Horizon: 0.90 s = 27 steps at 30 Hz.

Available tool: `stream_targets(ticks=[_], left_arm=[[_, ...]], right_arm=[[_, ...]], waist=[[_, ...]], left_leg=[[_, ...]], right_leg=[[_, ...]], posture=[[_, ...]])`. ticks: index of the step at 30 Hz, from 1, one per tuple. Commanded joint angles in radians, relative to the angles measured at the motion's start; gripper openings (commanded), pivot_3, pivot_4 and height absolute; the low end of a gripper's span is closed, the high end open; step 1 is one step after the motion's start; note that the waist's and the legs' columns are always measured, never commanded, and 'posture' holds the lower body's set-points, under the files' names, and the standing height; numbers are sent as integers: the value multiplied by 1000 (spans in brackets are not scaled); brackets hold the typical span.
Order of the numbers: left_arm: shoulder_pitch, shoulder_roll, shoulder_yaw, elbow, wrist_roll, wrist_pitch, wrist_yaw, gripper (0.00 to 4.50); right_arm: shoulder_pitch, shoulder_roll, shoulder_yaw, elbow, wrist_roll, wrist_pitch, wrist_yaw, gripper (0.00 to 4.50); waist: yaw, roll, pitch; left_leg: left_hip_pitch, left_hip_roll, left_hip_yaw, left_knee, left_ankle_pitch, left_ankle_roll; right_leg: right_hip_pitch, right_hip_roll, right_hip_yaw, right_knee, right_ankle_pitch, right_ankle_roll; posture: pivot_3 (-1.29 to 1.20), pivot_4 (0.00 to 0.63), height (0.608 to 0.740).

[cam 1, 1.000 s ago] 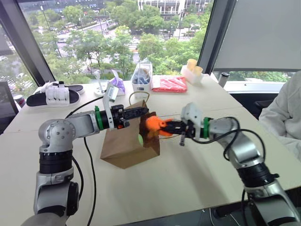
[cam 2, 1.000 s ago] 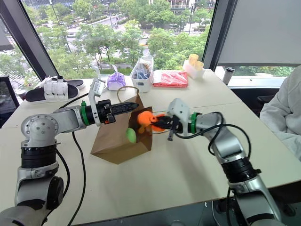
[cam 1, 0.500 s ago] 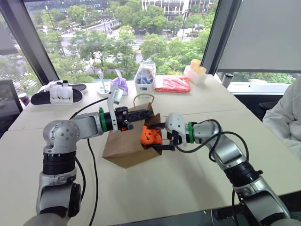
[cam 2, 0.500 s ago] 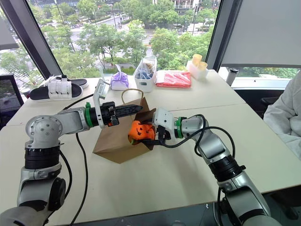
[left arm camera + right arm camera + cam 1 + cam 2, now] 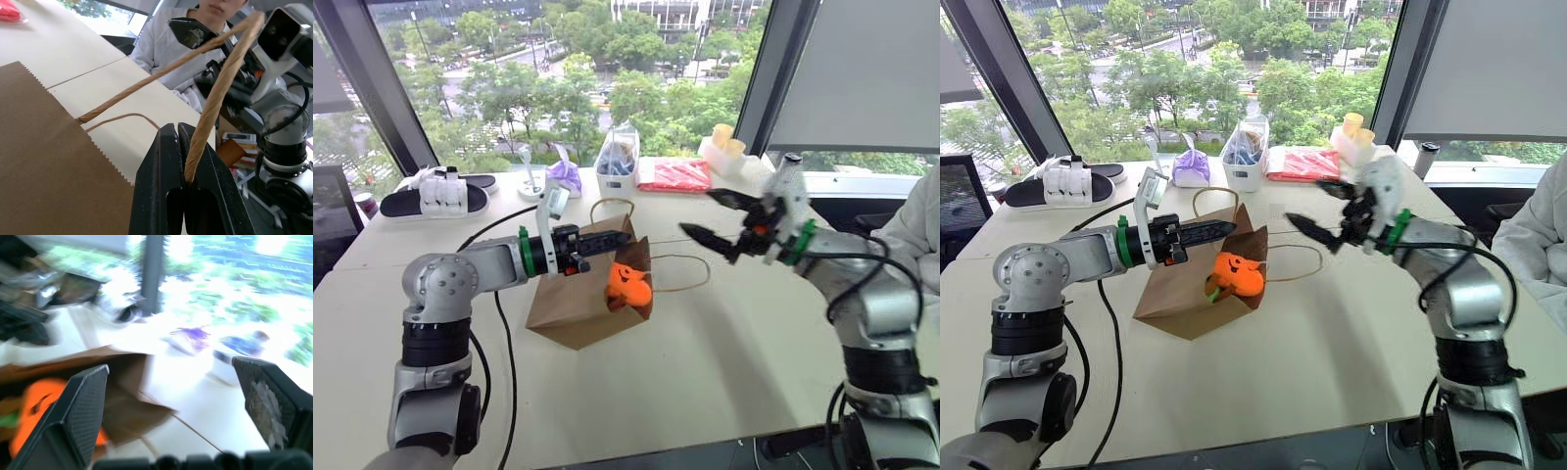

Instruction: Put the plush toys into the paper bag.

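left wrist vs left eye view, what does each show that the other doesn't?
Left wrist view alone: the left gripper seen close, shut on the twisted paper handle right at its fingertips, and the serrated top edge of the paper bag.

Left eye view alone: the orange plush toy sitting in the bag's mouth, the other handle lying on the table, and the slippers and purple bundle at the table's far edge.

Both: the bag, the right gripper open and clear of it, and a person in white.
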Motion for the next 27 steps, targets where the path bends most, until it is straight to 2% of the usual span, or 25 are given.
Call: stream_targets(ticks=[1,3,9,19,22,27], left_arm=[[0,9,22,-33,-24,-16,-6,0],[2,8,24,-33,-24,-19,-5,0],[21,-8,34,-49,-30,-28,12,0],[38,-19,29,-64,-47,-32,31,0],[39,-18,27,-64,-47,-34,32,0],[41,-13,30,-64,-49,-32,33,0]], right_arm=[[75,118,-164,-60,177,227,-207,4400],[124,178,-204,-94,240,286,-271,4400],[248,305,-222,-132,303,331,-424,4400],[213,373,-243,-78,445,337,-520,4400],[204,373,-240,-73,473,336,-541,3621],[203,382,-251,-88,569,356,-595,1020]], waist=[[-2,0,0],[-4,0,0],[-3,0,0],[-4,0,0],[-4,0,0],[-4,0,0]], left_leg=[[0,0,0,0,0,0],[0,1,1,-1,0,0],[0,0,1,-1,0,0],[0,0,1,0,0,0],[0,0,2,0,0,0],[0,0,1,0,0,0]], right_leg=[[0,0,0,0,0,0],[-1,0,1,0,0,0],[-1,0,1,1,0,0],[-1,1,1,1,0,0],[-1,1,1,1,0,0],[-1,1,1,1,0,0]], posture=[[0,150,740],[0,150,740],[0,150,740],[0,150,740],[0,150,740],[0,150,740]])
